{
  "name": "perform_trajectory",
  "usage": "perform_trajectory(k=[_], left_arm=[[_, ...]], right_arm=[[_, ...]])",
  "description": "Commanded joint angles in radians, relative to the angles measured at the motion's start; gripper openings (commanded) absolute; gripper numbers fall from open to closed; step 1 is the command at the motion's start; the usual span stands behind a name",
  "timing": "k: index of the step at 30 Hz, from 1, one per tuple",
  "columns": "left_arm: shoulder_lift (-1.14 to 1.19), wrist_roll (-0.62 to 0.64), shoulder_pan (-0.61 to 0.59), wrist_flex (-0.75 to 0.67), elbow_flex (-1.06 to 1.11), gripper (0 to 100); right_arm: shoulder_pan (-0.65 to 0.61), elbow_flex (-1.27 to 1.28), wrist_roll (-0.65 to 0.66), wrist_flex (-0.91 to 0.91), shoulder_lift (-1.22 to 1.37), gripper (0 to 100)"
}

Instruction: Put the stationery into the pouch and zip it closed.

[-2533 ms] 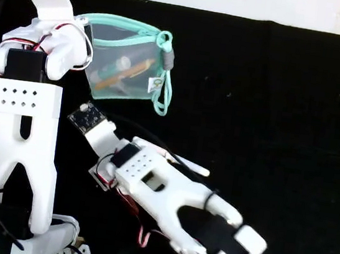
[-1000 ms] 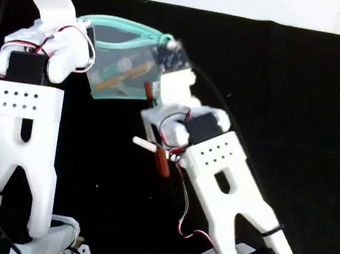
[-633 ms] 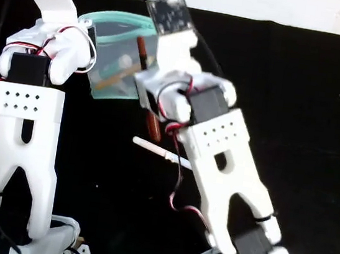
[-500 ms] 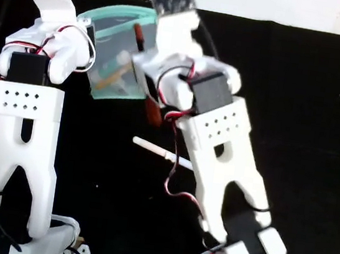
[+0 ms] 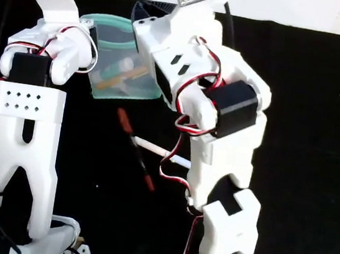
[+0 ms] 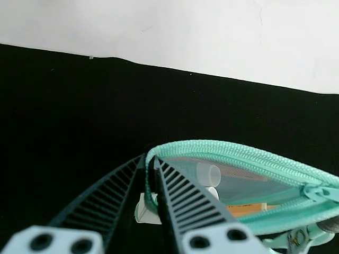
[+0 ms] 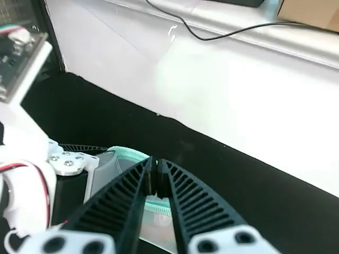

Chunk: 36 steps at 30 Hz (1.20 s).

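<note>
Left claw (image 6: 150, 163) pinches the pouch (image 6: 238, 157) rim; right claw (image 7: 154, 164) nearly shut (grip unclear).

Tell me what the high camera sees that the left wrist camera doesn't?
High view: a red pen and a white pen lying crossed on the black table, outside the pouch. Left wrist view: the left end effector shut on the pouch's green zipper edge, and the zipper pull. Both: the pouch with a yellow pencil inside.
</note>
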Motion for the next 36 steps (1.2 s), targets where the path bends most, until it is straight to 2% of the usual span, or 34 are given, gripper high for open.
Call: perform_trajectory(k=[1,6,13,16,19,26,36], left_arm=[[0.015,0.006,0.025,-0.002,0.021,1],[0.015,0.006,0.004,-0.003,0.018,1],[0.015,0.006,-0.001,-0.003,0.018,1],[0.010,0.006,-0.001,-0.003,0.018,1],[0.010,0.006,-0.001,-0.003,0.018,1],[0.012,0.006,-0.001,-0.003,0.018,1],[0.013,0.006,-0.001,-0.003,0.018,1]], right_arm=[[0.004,-0.035,0.017,0.019,0.007,0.6],[0.004,-0.033,0.018,0.193,0.010,0.6],[-0.001,0.102,0.012,0.196,0.002,0.7],[-0.008,0.182,-0.009,0.197,-0.016,5.6],[-0.035,0.295,-0.044,0.197,-0.074,12.3],[-0.133,0.694,-0.052,0.196,-0.245,11.5],[-0.143,1.064,-0.112,0.191,-0.387,11.5]])
